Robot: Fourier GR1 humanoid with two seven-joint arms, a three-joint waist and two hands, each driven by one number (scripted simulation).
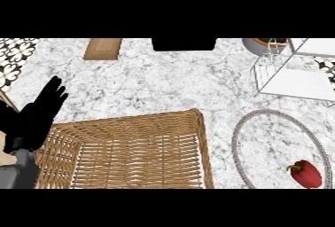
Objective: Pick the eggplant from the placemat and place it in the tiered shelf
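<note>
By basket (131, 150), L hand (36, 119) fingers straight up.

White-grey marble counter (150, 84); black-white patterned tiles (14, 53) far left; wooden board (103, 48) at far edge.

text: nothing readable right now | labels, brands: none showing | numbers, signs: none | looking over: basket (131, 150), board (103, 48), shelf (294, 82) | all plain, no writing on any of them

Left hand (36, 119) matte black, slim black fingers (53, 91); forearm (14, 173) plain grey.
</note>
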